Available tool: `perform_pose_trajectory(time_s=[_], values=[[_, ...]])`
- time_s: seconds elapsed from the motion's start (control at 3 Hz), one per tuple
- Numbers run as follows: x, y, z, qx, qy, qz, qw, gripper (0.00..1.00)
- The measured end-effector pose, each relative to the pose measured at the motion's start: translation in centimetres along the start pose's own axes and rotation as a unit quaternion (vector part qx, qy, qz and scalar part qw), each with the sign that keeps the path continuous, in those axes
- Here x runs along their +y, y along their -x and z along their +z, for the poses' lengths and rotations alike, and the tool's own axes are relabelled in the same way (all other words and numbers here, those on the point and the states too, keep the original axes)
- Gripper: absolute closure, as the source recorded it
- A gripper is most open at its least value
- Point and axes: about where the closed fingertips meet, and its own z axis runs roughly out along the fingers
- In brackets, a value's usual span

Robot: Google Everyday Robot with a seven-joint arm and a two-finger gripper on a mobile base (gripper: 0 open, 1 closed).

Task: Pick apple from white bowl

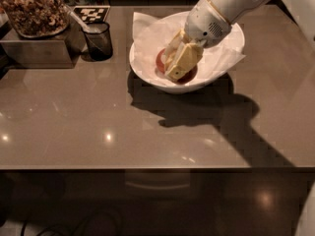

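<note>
Apple (160,61) under claw (175,72), inside white bowl (147,76)

The pincer (176,72) is down inside the white bowl (235,39), at the end of a white arm (221,9) that reaches in from the far right. It lies over two apples (160,61), whose red skin shows at its left and near edges. Crumpled white paper (147,31) lines the bowl, which stands on the far part of the brown bench (98,127). Left of the bowl stands a dark cup (98,42). Further left, a metal box (34,50) carries a heap of brown snack mix (32,9). A checkered marker (92,13) lies behind the cup.
</note>
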Motion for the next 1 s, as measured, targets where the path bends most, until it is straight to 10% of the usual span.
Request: perform_pose_trajectory(time_s=[1.0], values=[[-4.4, 6.4, -2.0, -0.071, 0.011, -0.040, 0.9966, 1.00]])
